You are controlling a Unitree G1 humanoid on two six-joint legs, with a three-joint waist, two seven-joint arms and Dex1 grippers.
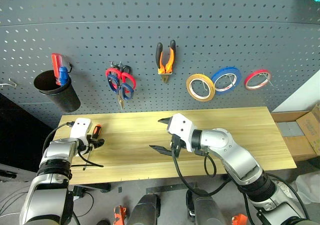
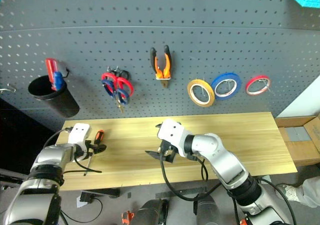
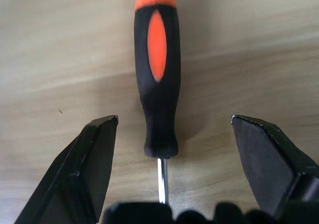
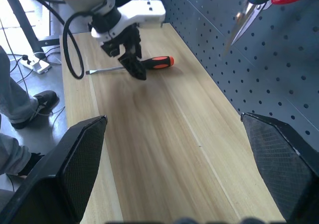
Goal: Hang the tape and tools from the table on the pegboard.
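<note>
A: Left wrist view first. Your left gripper [image 3: 169, 144] has its fingers wide apart w/ nothing held. The screwdriver [image 3: 156, 74] lies flat on the table [image 3: 60, 59], handle between them, untouched.

B: How will it handle?

A: Probably light, stiff, rubbery handle, so decent grip. Take the thick black mid-handle; the thin shaft would likely slip or roll.

B: Right wrist view?

A: Right gripper [image 4: 174, 174] also wide open, empty, pointing along the table toward the left one.

B: Head views?

A: Left arm is bent low at the table's left end, gripper angled down over the screwdriver. Right arm hovers mid-table. Pliers [image 1: 166, 58], scissors [image 1: 120, 84] and yellow tape [image 1: 200, 87] already hang on the pegboard [image 1: 150, 15].
</note>
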